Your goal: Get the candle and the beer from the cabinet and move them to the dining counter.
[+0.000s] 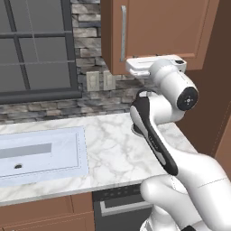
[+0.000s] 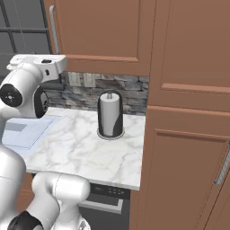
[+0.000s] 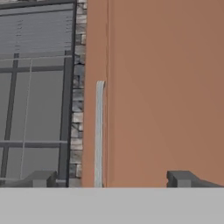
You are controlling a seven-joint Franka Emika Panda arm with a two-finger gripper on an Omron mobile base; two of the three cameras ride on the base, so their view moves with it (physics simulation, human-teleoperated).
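Note:
The brown wooden cabinet (image 1: pixel 158 27) (image 2: pixel 103 31) hangs on the wall above the counter with its door shut, so the candle and the beer are hidden. Its vertical silver bar handle (image 1: pixel 123 34) (image 2: pixel 55 29) runs along the door's left edge. My white hand (image 1: pixel 153 65) sits at the cabinet's lower edge, facing the door. In the hand view my gripper (image 3: pixel 113 179) is open, its two dark fingertips (image 3: pixel 41 178) wide apart with nothing between them. The handle (image 3: pixel 99 131) rises between them, a little left of centre, on the cabinet door (image 3: pixel 162 87). The dining counter is out of view.
Below lies a marble counter (image 1: pixel 117 149) with an inset sink (image 1: pixel 40 155) at the left. A paper towel roll (image 2: pixel 110 114) stands at the counter's back right. Tall pantry cabinets (image 2: pixel 188 134) wall off the right side. A dark-framed window (image 1: pixel 36 45) is left of the cabinet.

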